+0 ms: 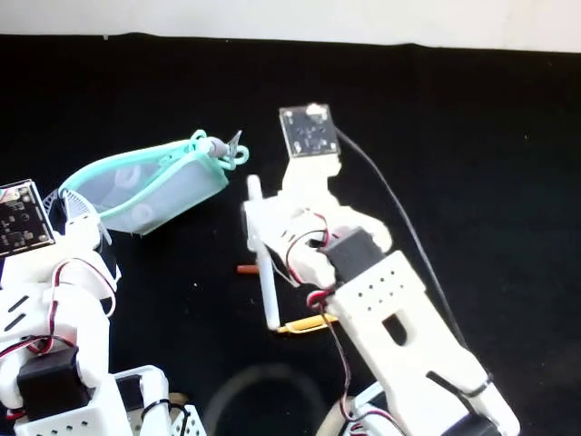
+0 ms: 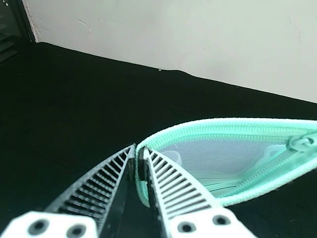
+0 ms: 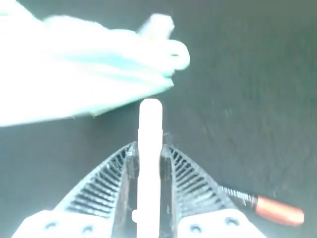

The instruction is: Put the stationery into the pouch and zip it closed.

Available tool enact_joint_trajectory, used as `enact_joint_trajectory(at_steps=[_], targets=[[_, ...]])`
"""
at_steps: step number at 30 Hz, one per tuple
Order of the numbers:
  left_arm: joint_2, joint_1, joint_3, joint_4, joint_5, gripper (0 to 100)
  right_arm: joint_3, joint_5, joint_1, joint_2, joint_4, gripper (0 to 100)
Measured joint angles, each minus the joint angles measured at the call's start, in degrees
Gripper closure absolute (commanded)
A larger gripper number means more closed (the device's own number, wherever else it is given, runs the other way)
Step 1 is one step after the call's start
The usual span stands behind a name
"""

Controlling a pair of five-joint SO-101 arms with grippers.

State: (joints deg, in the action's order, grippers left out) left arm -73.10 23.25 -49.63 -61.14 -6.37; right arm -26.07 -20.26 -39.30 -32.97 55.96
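The mint-green pouch (image 1: 150, 186) is held off the black table, its zip open and its mouth wide (image 2: 223, 148). My left gripper (image 1: 77, 207) is shut on the pouch's rim at the left end (image 2: 137, 151). My right gripper (image 3: 148, 146) is shut on a white pen (image 3: 150, 124), which stands between its fingers with the tip just short of the pouch (image 3: 74, 74). From above, the white pen (image 1: 263, 263) is seen right of the pouch, near the zip pull ring (image 1: 234, 153). An orange-capped pen (image 3: 262, 206) lies on the table by the right gripper (image 1: 258, 227).
A yellow pen (image 1: 304, 325) lies on the table partly under the right arm. The orange pen end (image 1: 245, 269) pokes out left of the white pen. A white wall (image 2: 198, 34) borders the table's far edge.
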Motion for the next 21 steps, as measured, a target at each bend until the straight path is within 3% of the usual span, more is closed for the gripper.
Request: enact_joint_trajectory(at_steps=[16, 21], targets=[[0.00, 0.00, 0.00, 0.00, 0.00, 99, 25.85, 10.29, 0.00, -0.09, -2.81, 99.3], [0.00, 0.00, 0.00, 0.00, 0.00, 99, 34.64, 15.21, -3.25, 5.63, -5.36, 99.3]])
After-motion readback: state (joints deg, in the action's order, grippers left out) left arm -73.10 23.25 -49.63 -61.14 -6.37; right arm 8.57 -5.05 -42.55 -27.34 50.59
